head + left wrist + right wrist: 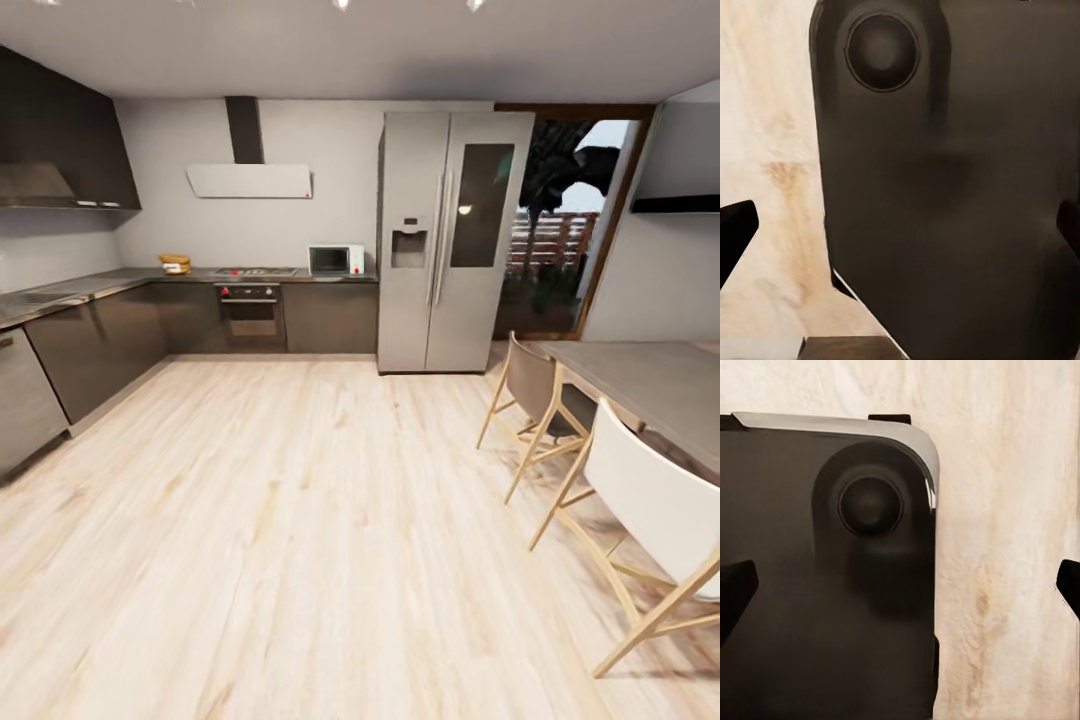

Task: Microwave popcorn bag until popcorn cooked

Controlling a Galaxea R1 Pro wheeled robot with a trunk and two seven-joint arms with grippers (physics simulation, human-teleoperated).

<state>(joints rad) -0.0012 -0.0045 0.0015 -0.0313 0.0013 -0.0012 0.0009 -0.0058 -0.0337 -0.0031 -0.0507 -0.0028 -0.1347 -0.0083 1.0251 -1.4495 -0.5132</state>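
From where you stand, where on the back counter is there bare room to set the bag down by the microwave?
Bare countertop shows between the gas hob and the microwave, and between the popcorn bag and the hob. The microwave's other side has only a narrow bare strip before the fridge.

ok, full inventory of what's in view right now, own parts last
popcorn bag: 1, tan-orange, on countertop left of hob
microwave: 1, pale white, dark door, on countertop beside fridge
countertop: 1, grey, L-shaped over dark cabinets
hob: 1, dark, above oven
oven: 1, dark, built-in
range hood: 1, white, on back wall
fridge: 1, steel, two-door
table: 1, grey, right side
chairs: 2, wood-framed, beside table
floor: light wood
robot base: dark, below both wrist cameras
left gripper: fingertips dark, apart
right gripper: fingertips dark, apart
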